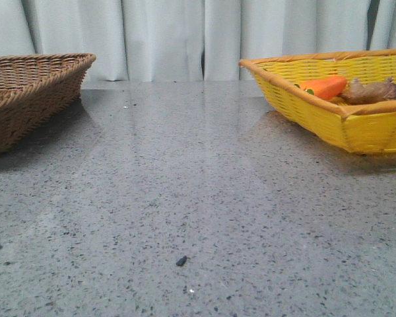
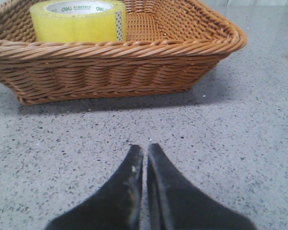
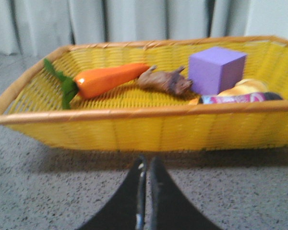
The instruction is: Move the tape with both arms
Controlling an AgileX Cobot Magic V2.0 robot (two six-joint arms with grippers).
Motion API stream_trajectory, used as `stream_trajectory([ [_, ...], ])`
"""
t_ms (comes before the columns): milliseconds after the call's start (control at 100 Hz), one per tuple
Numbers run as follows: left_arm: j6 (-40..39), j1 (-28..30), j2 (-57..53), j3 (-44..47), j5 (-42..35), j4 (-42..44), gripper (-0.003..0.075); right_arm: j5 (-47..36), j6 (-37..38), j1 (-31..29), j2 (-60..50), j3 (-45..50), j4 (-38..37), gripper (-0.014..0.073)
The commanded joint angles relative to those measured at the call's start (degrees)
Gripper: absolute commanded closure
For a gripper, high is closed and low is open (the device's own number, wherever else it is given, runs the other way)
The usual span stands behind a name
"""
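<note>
The tape (image 2: 77, 21), a wide yellow roll with a white "deli" core, stands in the brown wicker basket (image 2: 134, 52) in the left wrist view. My left gripper (image 2: 145, 149) is shut and empty, low over the grey table, a short way in front of that basket. My right gripper (image 3: 147, 162) is shut and empty, just in front of the yellow basket (image 3: 144, 127). In the front view neither gripper shows; the brown basket (image 1: 26, 92) is at the left and the yellow basket (image 1: 356, 122) at the right. The tape is barely visible in the front view.
The yellow basket holds an orange carrot toy (image 3: 105, 79), a brown lumpy toy (image 3: 164, 80), a purple cube (image 3: 216, 69) and a pink-labelled item (image 3: 235, 98). The carrot (image 1: 325, 86) also shows in the front view. Grey curtains (image 1: 185, 36) hang behind the speckled table (image 1: 185, 198).
</note>
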Motion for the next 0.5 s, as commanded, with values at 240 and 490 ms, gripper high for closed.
stream_trajectory([
  [240,-0.56,0.17,-1.6,0.5,-2.74,-0.18,0.0741,9.64,-0.44,-2.6,-1.6,1.09,-0.12,0.066],
  [490,-0.56,0.17,-1.6,0.5,-2.74,-0.18,0.0741,10.58,-0.44,-2.6,-1.6,1.09,-0.12,0.066],
])
